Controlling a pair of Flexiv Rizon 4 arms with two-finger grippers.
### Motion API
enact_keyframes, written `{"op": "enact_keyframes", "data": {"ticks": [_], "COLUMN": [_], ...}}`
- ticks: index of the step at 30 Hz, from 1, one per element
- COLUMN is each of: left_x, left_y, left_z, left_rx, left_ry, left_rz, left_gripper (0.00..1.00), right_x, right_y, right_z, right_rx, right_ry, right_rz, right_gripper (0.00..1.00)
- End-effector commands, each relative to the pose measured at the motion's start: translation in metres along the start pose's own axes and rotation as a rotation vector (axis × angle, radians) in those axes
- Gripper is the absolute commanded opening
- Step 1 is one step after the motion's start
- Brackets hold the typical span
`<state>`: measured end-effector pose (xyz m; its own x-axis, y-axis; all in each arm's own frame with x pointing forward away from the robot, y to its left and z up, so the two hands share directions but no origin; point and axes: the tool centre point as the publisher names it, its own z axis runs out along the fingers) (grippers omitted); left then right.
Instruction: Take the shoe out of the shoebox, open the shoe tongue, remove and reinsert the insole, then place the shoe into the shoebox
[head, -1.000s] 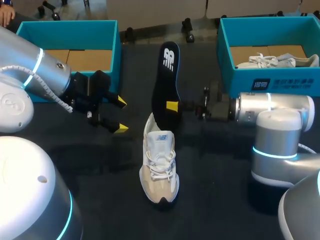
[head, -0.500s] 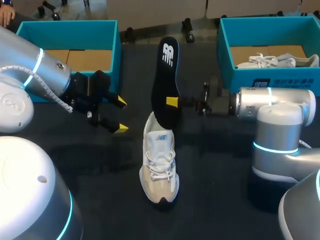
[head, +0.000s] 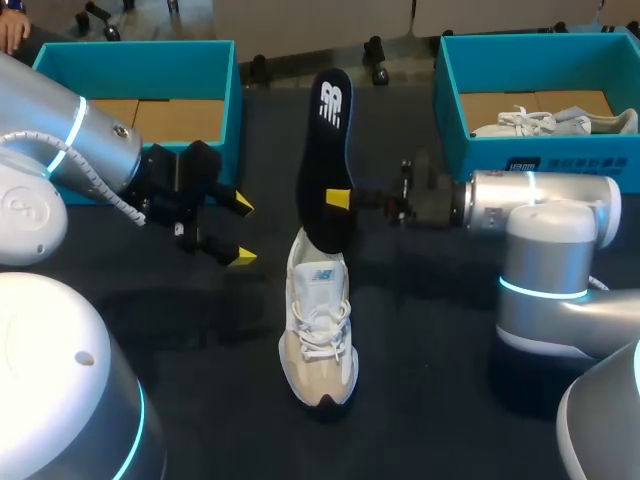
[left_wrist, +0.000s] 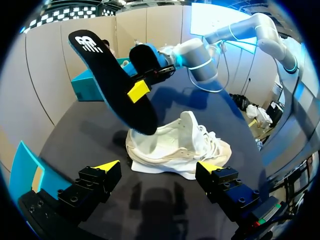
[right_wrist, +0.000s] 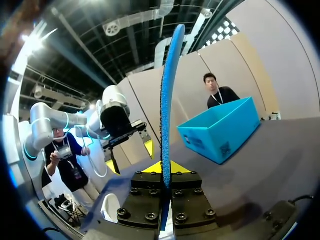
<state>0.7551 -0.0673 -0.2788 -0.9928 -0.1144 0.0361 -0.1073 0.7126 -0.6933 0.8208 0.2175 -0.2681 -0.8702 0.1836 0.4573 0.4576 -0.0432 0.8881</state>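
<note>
The left gripper (head: 242, 231) is empty, with its fingers spread wide. The shoe (head: 320, 320) sits on the table ahead of them, untouched. The right gripper (head: 341, 200) pinches the insole (head: 326, 150) well below its middle, holding it upright with its lower end at the shoe's mouth. The insole is probably light, thin and bendy, so a firm grip should stop it flopping.

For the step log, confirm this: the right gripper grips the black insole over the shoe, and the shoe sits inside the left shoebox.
Wrong on one count: the shoe stands on the table, outside the left shoebox, as the head view shows. The right gripper does grip the black insole over it.
</note>
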Motion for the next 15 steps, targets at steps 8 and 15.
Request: {"op": "enact_keyframes", "data": {"ticks": [8,15], "left_x": [-0.001,-0.001], "left_y": [0.000,0.000], "left_z": [0.001,0.001], "left_rx": [-0.003,-0.003], "left_ry": [0.001,0.001], "left_rz": [0.000,0.000], "left_gripper": [1.00,1.00], "right_x": [-0.003,-0.003], "right_y": [-0.011,-0.017], "right_z": [0.013,0.016], "right_rx": [-0.009,-0.013], "right_ry": [0.016,0.022], "right_rz": [0.013,0.027], "right_gripper": [0.00,0.00]}}
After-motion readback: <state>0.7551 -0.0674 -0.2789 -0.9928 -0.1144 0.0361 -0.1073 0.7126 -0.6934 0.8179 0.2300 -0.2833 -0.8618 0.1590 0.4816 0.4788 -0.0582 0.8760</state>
